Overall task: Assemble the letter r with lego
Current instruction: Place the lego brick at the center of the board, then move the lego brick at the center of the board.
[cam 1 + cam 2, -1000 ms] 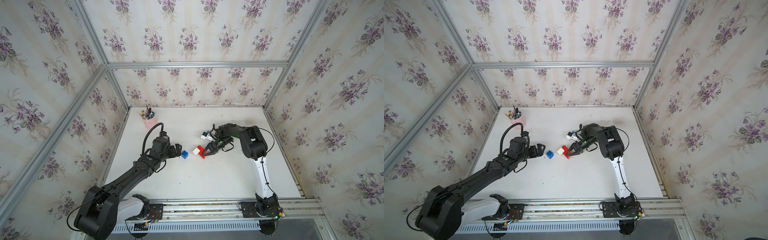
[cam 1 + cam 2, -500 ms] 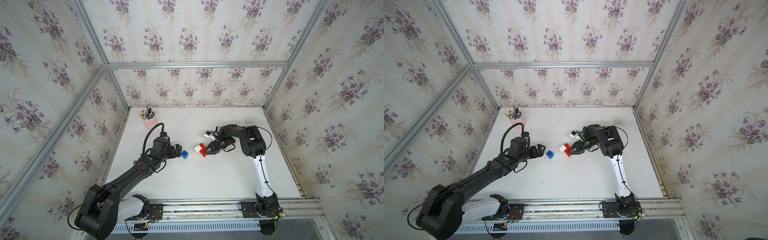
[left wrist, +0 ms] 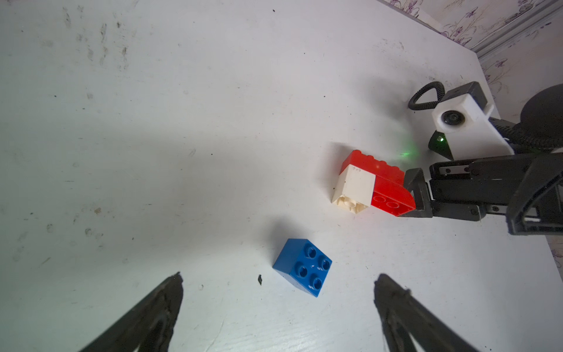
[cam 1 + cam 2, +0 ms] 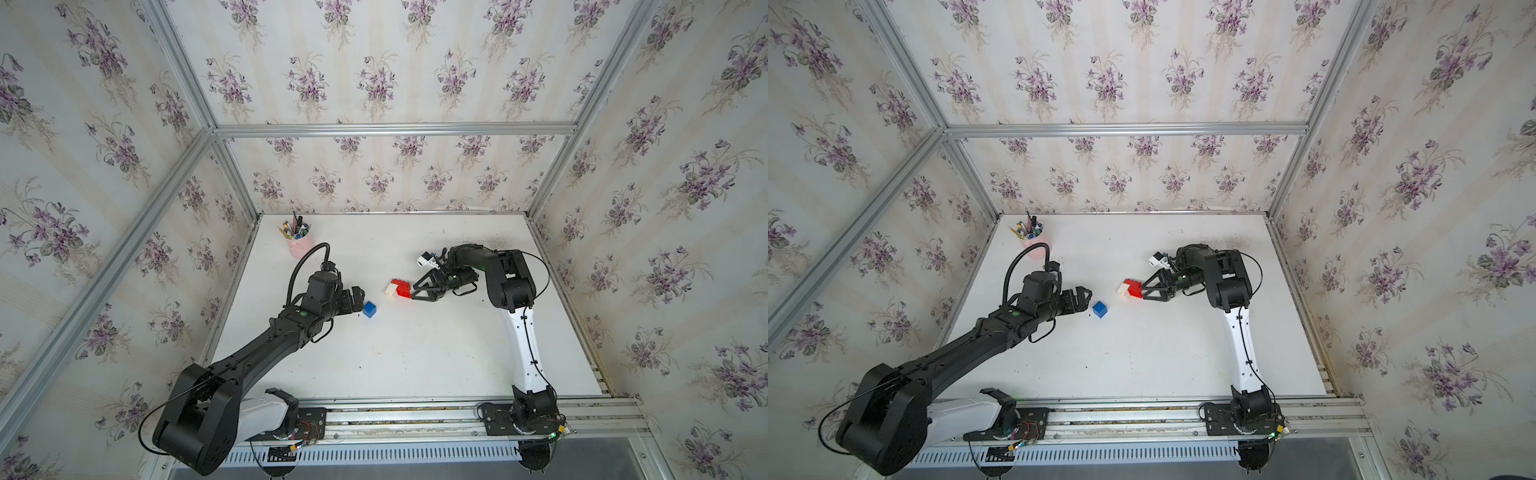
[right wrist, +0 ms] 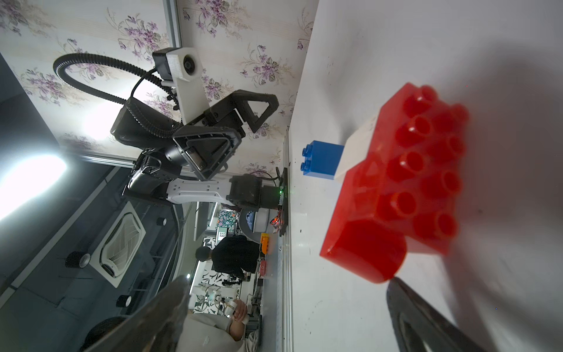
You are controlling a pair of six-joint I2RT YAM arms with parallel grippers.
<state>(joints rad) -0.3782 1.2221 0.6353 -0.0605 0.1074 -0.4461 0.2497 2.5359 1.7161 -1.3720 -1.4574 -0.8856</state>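
Note:
Two red lego bricks with a white one (image 4: 398,288) (image 4: 1130,288) lie joined on the white table (image 4: 415,353). In the left wrist view the white brick (image 3: 353,190) sits against the red ones (image 3: 387,189). My right gripper (image 4: 415,290) (image 4: 1145,289) (image 5: 288,280) is open, its tips just right of the red end, one finger (image 3: 414,192) close against it. The blue brick (image 4: 369,309) (image 4: 1099,309) (image 3: 303,266) (image 5: 323,160) stands alone, studs up. My left gripper (image 4: 358,296) (image 4: 1081,297) (image 3: 278,279) is open just left of it, holding nothing.
A pink cup of pens (image 4: 299,245) (image 4: 1030,237) stands at the table's back left corner. Flowered walls close in three sides. An aluminium rail (image 4: 415,409) carrying both arm bases runs along the front edge.
My right gripper has opened and let go of the red and white bricks, which now lie on the table. It has drawn back slightly to the right. The left arm has not moved.

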